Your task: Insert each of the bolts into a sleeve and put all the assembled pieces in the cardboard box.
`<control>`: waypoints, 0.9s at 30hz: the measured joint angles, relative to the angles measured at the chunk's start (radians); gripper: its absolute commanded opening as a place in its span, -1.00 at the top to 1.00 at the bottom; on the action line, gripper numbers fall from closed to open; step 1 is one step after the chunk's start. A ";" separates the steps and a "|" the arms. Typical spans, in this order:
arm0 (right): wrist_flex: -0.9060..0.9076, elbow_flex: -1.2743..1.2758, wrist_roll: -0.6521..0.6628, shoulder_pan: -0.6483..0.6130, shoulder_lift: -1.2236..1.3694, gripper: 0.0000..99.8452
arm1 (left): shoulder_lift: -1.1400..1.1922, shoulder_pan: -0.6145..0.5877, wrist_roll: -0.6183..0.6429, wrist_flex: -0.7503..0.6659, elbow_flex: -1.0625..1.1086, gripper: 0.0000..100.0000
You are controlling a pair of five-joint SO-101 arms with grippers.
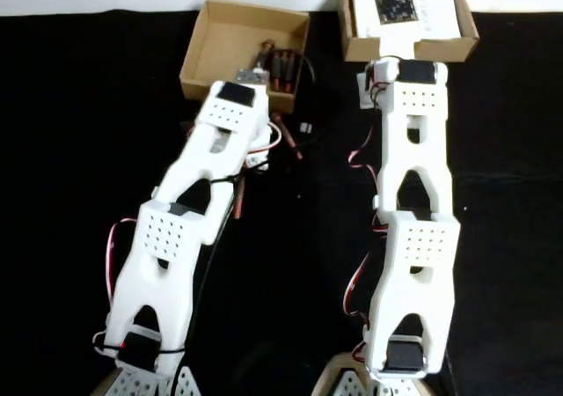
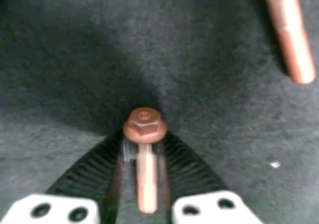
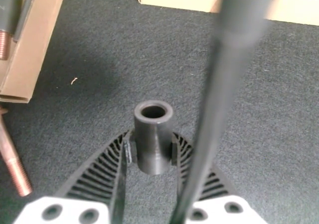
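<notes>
My left gripper [image 2: 144, 137] is shut on a copper bolt [image 2: 144, 127], gripped by the shank with the hex head just past the fingertips, above the dark mat. My right gripper [image 3: 152, 147] is shut on a dark grey sleeve [image 3: 153, 134], with the sleeve's open bore in plain sight. The cardboard box [image 1: 211, 40] stands at the back left and holds several assembled pieces [image 1: 277, 66]. From above, the left arm [image 1: 233, 114] ends just in front of that box. The right arm [image 1: 413, 106] reaches toward the back of the table.
A second box [image 1: 409, 40] with a printed sheet stands at the back right. Loose bolts lie on the mat [image 1: 288, 139], [image 2: 289, 35], [image 3: 15, 167]. A dark cable [image 3: 224, 84] crosses the right wrist view. The cardboard box's wall [image 3: 30, 40] is well to the left of the right gripper.
</notes>
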 measured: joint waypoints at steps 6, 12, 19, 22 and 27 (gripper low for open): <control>0.000 0.000 0.000 0.000 0.000 0.98 | 0.000 0.000 -0.037 -0.012 0.002 0.98; 0.031 -0.040 0.000 0.000 0.000 0.98 | 0.000 0.000 -0.074 -0.017 0.002 0.98; 0.361 -0.359 0.000 -0.008 -0.008 0.98 | -0.072 -0.006 -0.101 0.008 -0.058 0.98; 0.483 -0.517 0.000 -0.035 -0.043 0.98 | -0.215 -0.009 -0.152 0.028 -0.097 0.98; 0.514 -0.565 0.000 -0.032 -0.190 0.98 | -0.482 -0.029 -0.170 0.101 -0.104 0.98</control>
